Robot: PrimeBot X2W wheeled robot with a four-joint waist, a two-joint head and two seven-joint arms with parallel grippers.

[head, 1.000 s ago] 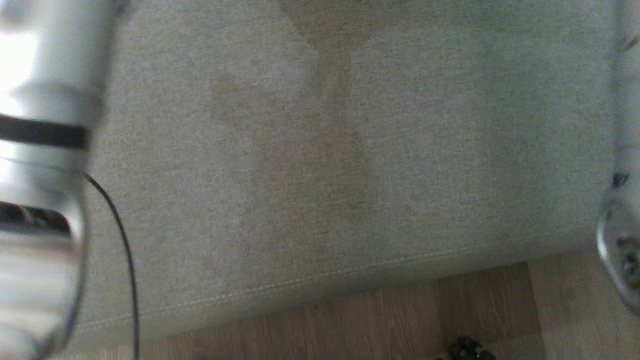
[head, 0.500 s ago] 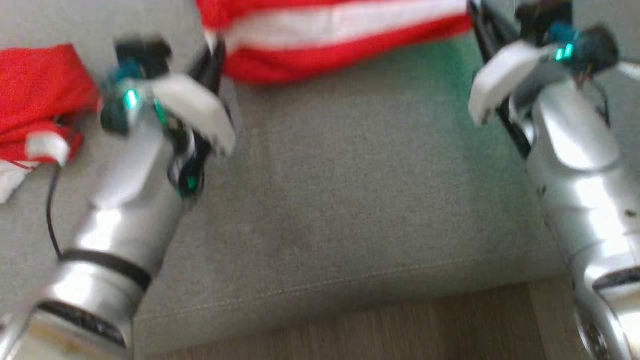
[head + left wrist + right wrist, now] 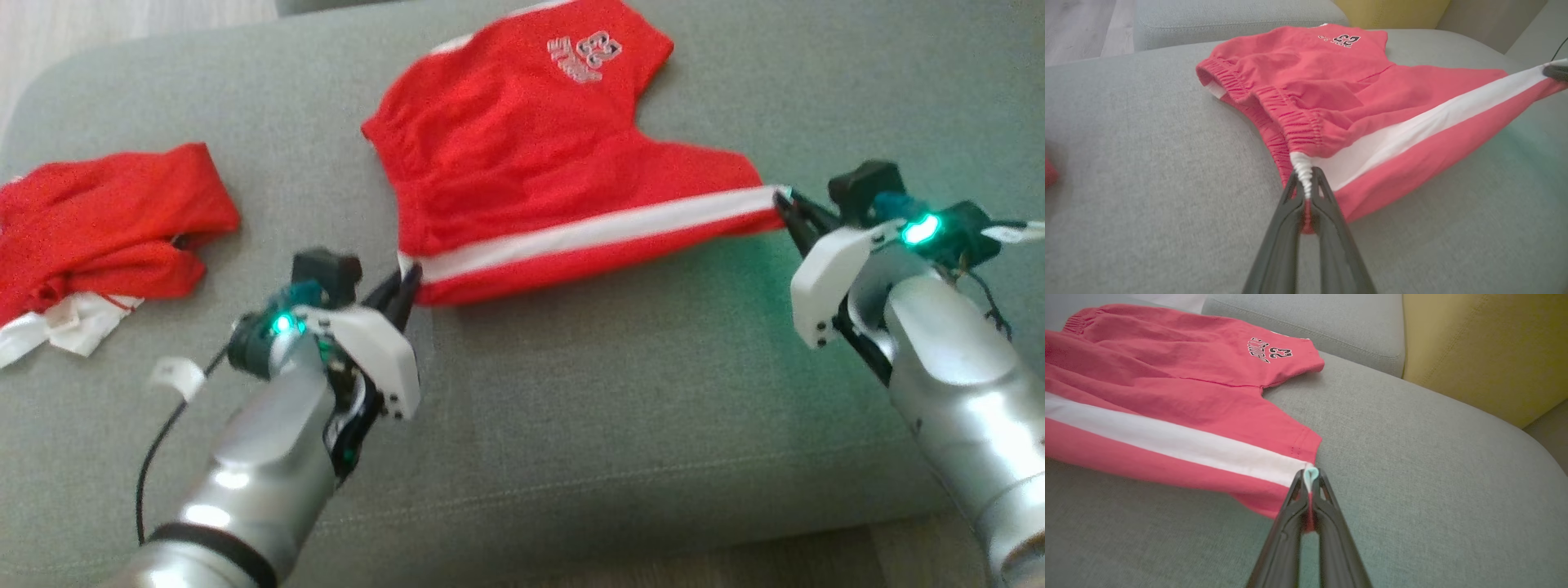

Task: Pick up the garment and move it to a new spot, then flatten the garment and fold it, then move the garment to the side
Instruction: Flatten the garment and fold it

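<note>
red cotton shorts with a white side stripe and a number print: spread on the grey fabric sofa seat, drawn out between the two end effectors. pinched at the gathered white end of the waistband by the left end effector, jaws pressed together on the cloth, plain in the left wrist view. pinched at the leg-hem end of the same stripe by the right end effector, jaws likewise closed on a thin fold of fabric.

long axis along the stripe, running straight from one end effector to the other, across the front of the robot. bulk of the shorts ahead of the left tips and off to their right; ahead of the right tips and off to their left. near edge lifted slightly off the seat at both pinch points, far leg with the print resting flat. neither arm nearer: each at its own end.

judged as the flattening step. next move probably turning on even tension along that stripe line; uneven pull likely to skew or bunch the cloth.

crumpled red and white cloth well apart, out beyond the left end effector's left side.
</note>
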